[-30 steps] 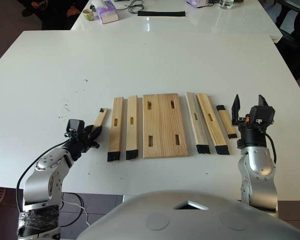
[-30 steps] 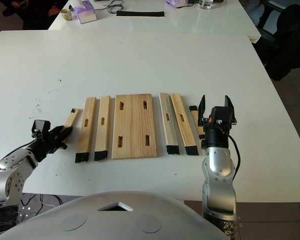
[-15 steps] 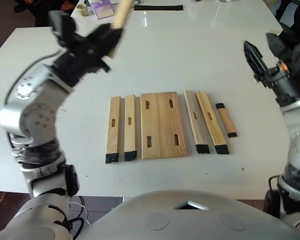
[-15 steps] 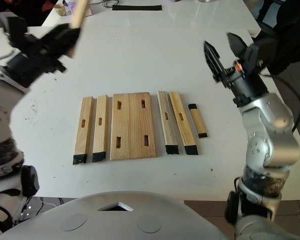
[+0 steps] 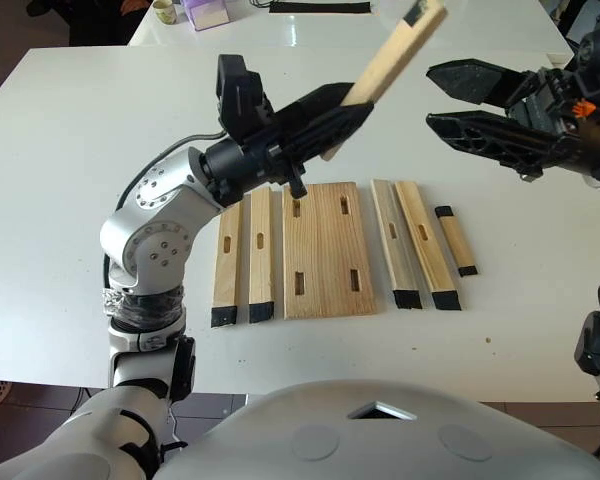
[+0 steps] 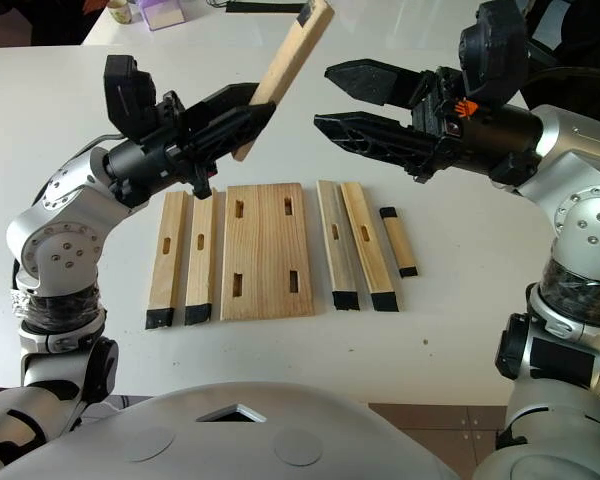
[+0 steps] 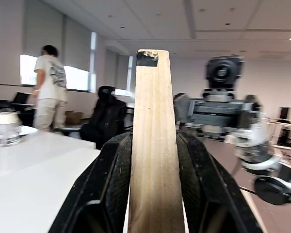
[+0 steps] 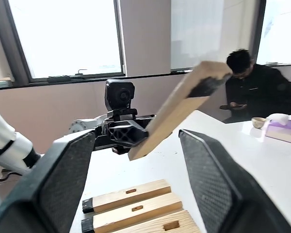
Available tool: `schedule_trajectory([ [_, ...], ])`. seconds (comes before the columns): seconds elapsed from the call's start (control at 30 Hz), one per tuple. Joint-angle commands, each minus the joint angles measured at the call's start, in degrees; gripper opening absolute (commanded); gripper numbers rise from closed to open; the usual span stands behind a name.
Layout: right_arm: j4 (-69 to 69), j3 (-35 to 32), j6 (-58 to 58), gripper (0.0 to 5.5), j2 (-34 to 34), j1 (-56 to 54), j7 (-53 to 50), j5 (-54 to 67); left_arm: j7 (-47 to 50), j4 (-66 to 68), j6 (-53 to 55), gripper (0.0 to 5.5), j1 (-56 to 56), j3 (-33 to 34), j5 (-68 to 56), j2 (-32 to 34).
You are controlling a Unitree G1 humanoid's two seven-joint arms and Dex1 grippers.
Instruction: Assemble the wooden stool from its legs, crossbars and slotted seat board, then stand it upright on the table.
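Raised above the middle of the bench (image 5: 80, 150), a short crossbar (image 5: 390, 55) is pinched at its lower end by the left jaws. Its long axis slants up and away toward the far right corner, with the black-capped end uppermost. The right jaws face it from the robot's right, spread wide and empty, and aim roughly level toward the left. Their tips are just beside the stick's upper half without touching it. From the right wrist, the crossbar appears between the two broad fingers (image 8: 68, 184), in line with the gap but farther out.

That alignment looks like the relation the coming move turns on. The right jaws are the only free pair, and a short advance toward the left would probably bring the stick's bare upper part between them. They would then grip across its width, not along its length. Whether a hand-over is meant cannot be told.

Below, the slotted seat board (image 5: 325, 250) lies flat near the middle of the bench. The left pair of legs (image 5: 232, 255) lies just beside one long edge and the right pair of legs (image 5: 425, 245) just beside the other. All four run from near edge to far edge, black feet nearest the robot. A second crossbar (image 5: 452, 240) lies just right of the right pair. Nothing is joined yet, so assembly appears to be at its very start
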Motion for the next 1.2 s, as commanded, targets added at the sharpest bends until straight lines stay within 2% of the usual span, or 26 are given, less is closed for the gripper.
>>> schedule_trajectory([
  [0.03, -2.0, 1.6, 0.0, 3.15, -0.6, -0.4, -0.6, 0.5, -1.2, -0.8, 1.1, 1.31, -0.2, -1.1, -1.3, 1.1],
  [0.57, -1.4, 2.8, 0.3, 3.15, 1.0, -2.9, -3.3, 5.1, -2.8, -3.8, 4.0, 1.31, 1.1, -2.7, -7.4, 2.4],
  [0.97, -3.2, 5.1, 0.8, 1.45, -3.9, -1.5, 4.2, 4.9, -2.4, -3.0, 3.7, 1.31, -0.3, -2.9, -8.3, 1.6],
  [1.2, -2.4, 8.6, -3.0, 1.39, -6.7, -0.3, 7.9, -2.9, -2.6, -1.2, 3.3, 1.31, -1.3, -2.7, -7.5, 1.8],
])
